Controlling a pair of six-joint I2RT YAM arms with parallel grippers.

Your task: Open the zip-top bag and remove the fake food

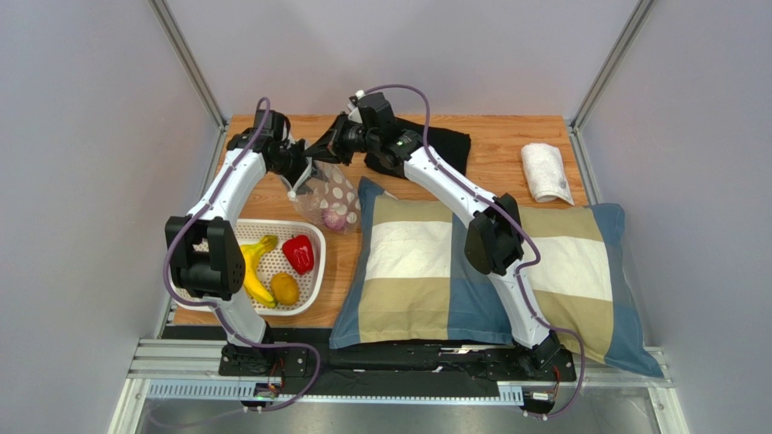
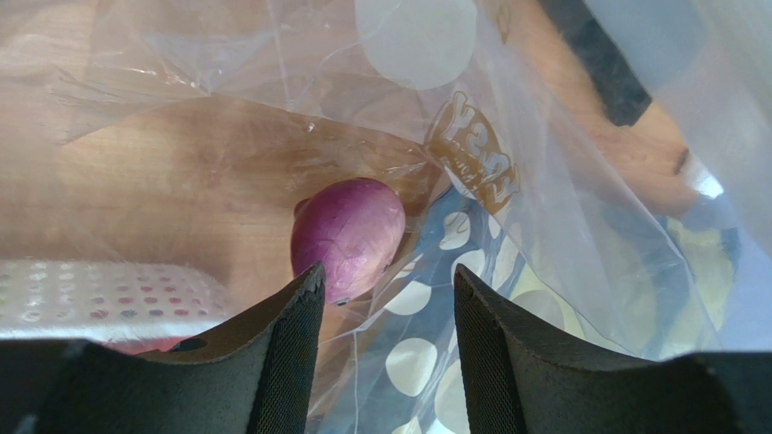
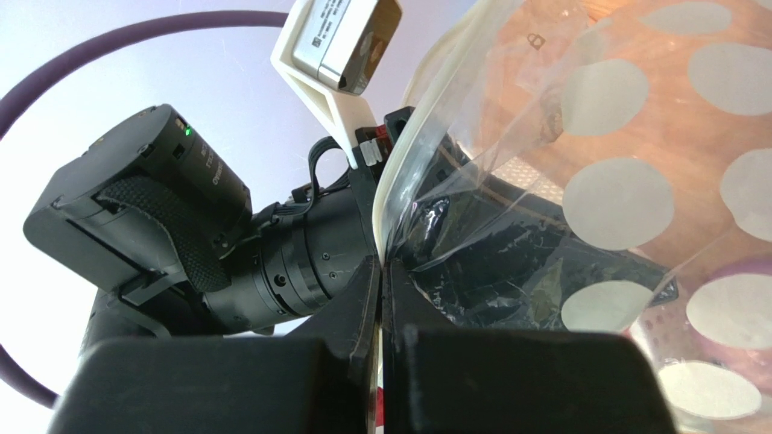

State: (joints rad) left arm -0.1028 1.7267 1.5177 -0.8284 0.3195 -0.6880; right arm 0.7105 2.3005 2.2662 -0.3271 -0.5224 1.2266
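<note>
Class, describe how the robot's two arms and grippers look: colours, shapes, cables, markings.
Both the left arm and right arm have smooth white links between bulky black joints, each trailed by a looping purple cable. The fingers are black wedges with finely textured pads. No markings are legible.

The counter (image 1: 494,136) carries one zip-top bag (image 1: 337,194). The fake food (image 1: 256,271) counts four pieces: one purple onion (image 2: 349,237), one yellow banana bunch (image 1: 263,246), one red bell pepper (image 1: 298,253) and one orange-yellow mango (image 1: 284,288). Of these four, one is in the bag and three are in the tray (image 1: 272,225). This white perforated tray is the only one, at about 8 o'clock on the counter. There is one checked pillow (image 1: 426,271) at 5 o'clock, one black cloth (image 1: 448,143) at 12 o'clock and one rolled white towel (image 1: 546,172) at 2 o'clock. There are two arms, the left arm (image 1: 226,185) and the right arm (image 1: 444,185). They have two end effectors, the left end effector (image 2: 385,307) and the right end effector (image 3: 381,289), each with two fingers (image 2: 272,362).
</note>
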